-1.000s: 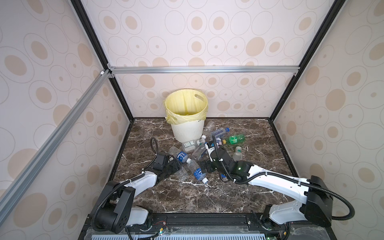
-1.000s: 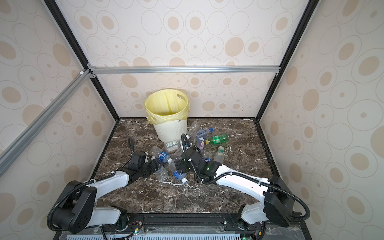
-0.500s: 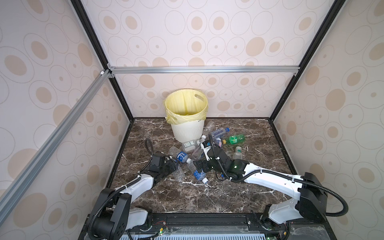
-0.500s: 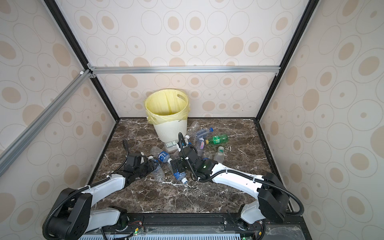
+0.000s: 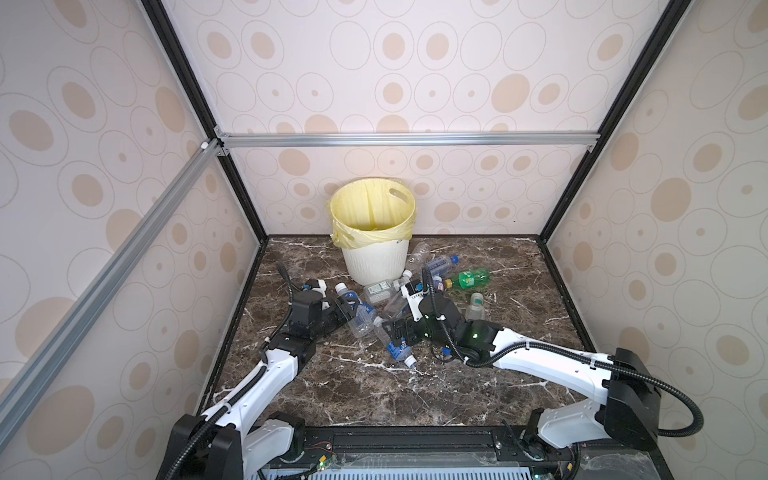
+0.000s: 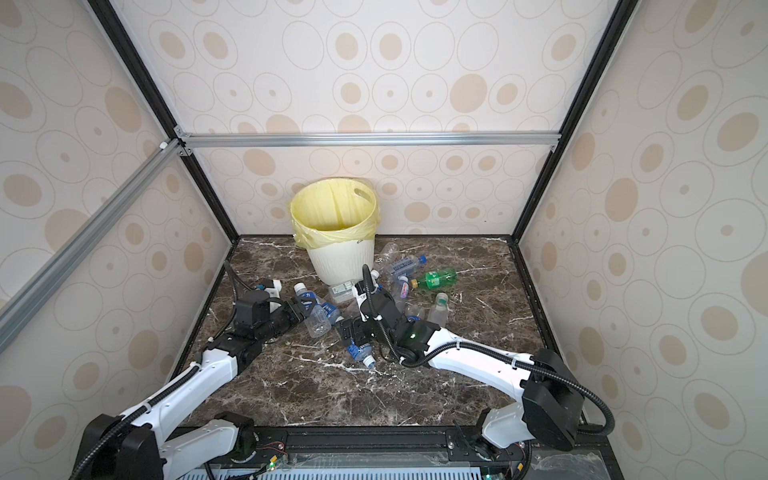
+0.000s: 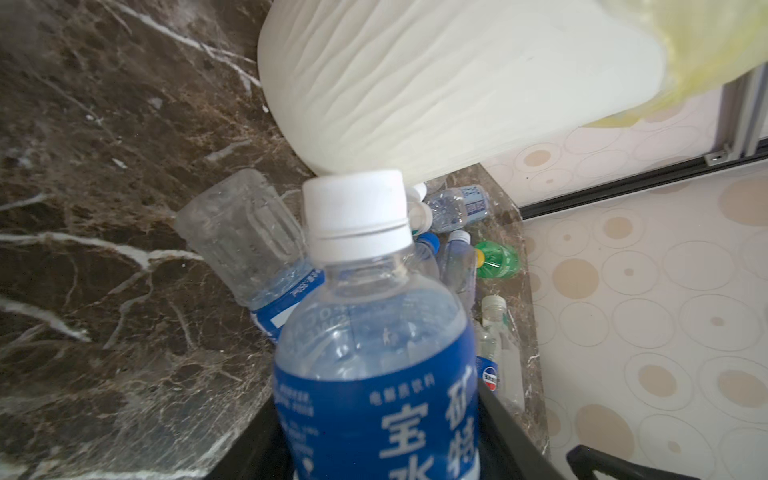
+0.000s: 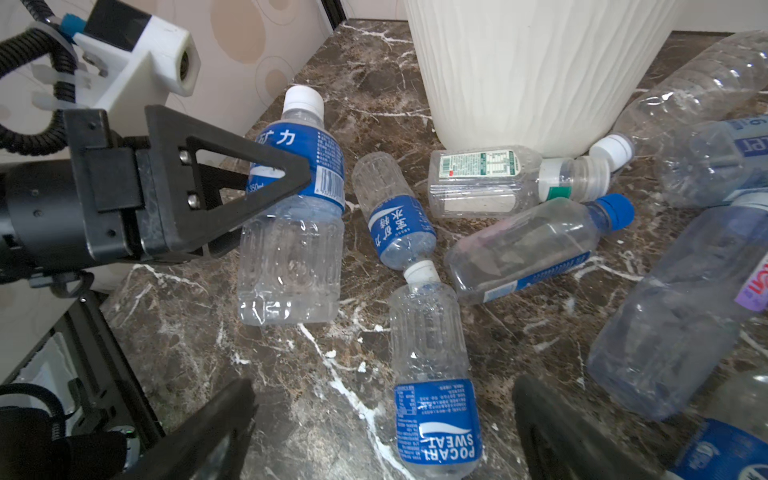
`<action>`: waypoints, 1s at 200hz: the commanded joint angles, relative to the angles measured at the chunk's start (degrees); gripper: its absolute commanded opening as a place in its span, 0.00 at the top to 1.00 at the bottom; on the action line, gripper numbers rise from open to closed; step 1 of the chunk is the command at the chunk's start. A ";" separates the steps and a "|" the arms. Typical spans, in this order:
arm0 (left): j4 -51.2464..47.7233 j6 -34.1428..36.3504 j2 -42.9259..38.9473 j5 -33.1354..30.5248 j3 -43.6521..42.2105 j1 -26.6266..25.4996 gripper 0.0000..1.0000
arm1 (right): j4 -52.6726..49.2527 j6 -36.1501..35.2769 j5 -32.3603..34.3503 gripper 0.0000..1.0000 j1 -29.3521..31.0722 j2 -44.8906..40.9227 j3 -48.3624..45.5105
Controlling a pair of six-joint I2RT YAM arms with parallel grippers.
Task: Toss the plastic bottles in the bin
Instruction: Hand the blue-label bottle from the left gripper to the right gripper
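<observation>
My left gripper (image 5: 347, 309) (image 6: 305, 309) is shut on a clear plastic bottle (image 8: 291, 216) with a blue label and a white cap (image 7: 355, 212). Its black fingers (image 8: 249, 183) clamp the label, and the base hangs close to the marble floor. The right gripper (image 8: 382, 428) (image 5: 395, 332) is open and low over a lying Pocari Sweat bottle (image 8: 432, 374) (image 5: 397, 347), which sits between its fingers. Several more bottles lie around the foot of the cream ribbed bin (image 5: 374, 259) (image 6: 338, 262) (image 7: 415, 83), among them a green one (image 5: 467, 279) (image 7: 498, 259).
The bin stands at the back wall with its yellow bag (image 5: 370, 208) folded over the rim. A square clear bottle (image 8: 482, 183) and a blue-capped one (image 8: 532, 245) lie against its base. Patterned walls enclose the marble floor (image 5: 374, 395) on three sides.
The left gripper has closed on the white-capped bottle and drawn it slightly towards the bin. The right gripper has moved left, over the Pocari Sweat bottle, still open.
</observation>
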 commanded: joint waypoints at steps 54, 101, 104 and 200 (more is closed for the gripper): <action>5.62 -6.57 -1.12 4.52 5.79 -1.17 0.41 | 5.10 2.83 -4.70 0.00 0.47 2.57 4.27; 7.60 -8.70 -0.03 5.22 7.55 -4.24 0.41 | 5.73 2.73 -4.73 0.00 0.49 5.16 7.11; 7.63 -8.85 -0.02 5.15 7.55 -4.35 0.41 | 5.81 2.68 -4.80 0.00 0.49 5.28 7.25; 10.34 -10.25 1.02 6.06 8.36 -5.73 0.40 | 5.78 -0.92 -4.24 0.14 0.37 10.85 12.64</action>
